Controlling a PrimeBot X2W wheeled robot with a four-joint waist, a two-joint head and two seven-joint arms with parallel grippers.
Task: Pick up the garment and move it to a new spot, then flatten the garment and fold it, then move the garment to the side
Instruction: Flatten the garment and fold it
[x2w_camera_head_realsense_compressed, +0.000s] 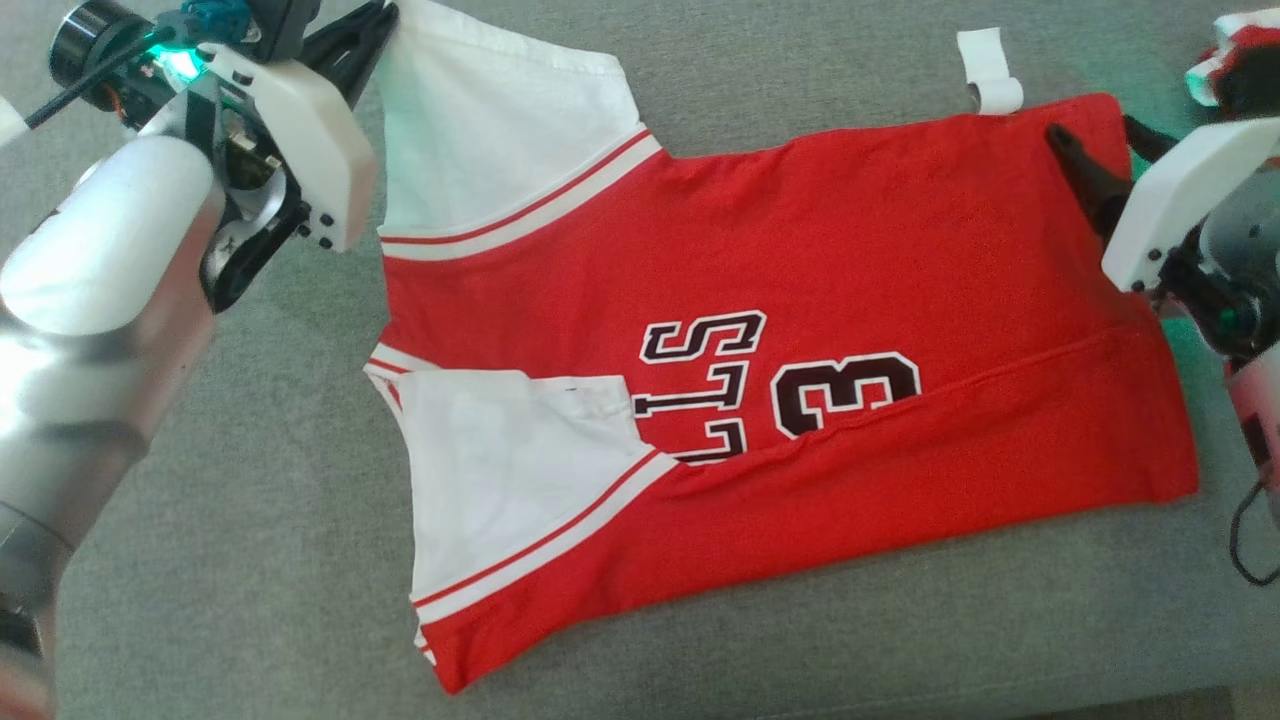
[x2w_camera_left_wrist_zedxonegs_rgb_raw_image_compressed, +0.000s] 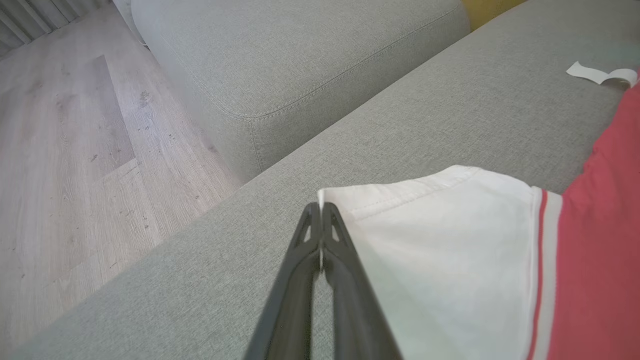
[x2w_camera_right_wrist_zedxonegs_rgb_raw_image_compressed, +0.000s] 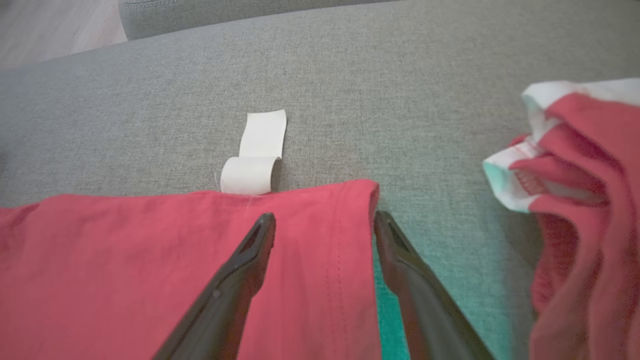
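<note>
Well, from the head I see the garment (x2w_camera_head_realsense_compressed: 800, 300) spread on the grey cushion (x2w_camera_head_realsense_compressed: 250, 500), left gripper (x2w_camera_head_realsense_compressed: 375, 25) at its far-left sleeve (x2w_camera_head_realsense_compressed: 480, 120), right gripper (x2w_camera_head_realsense_compressed: 1092, 135) at the right hem (x2w_camera_head_realsense_compressed: 1160, 400). Left wrist: jaws clamped on the white sleeve corner. Right wrist: jaws apart, straddling the hem's edge.

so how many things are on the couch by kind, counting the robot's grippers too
garments: 2, the flat red jersey and a crumpled red and white garment
white label strip at the jersey's hem: 1
grippers: 2, the left gripper, fingers shut on the jersey's white sleeve, and the right gripper, fingers open
total: 5
</note>
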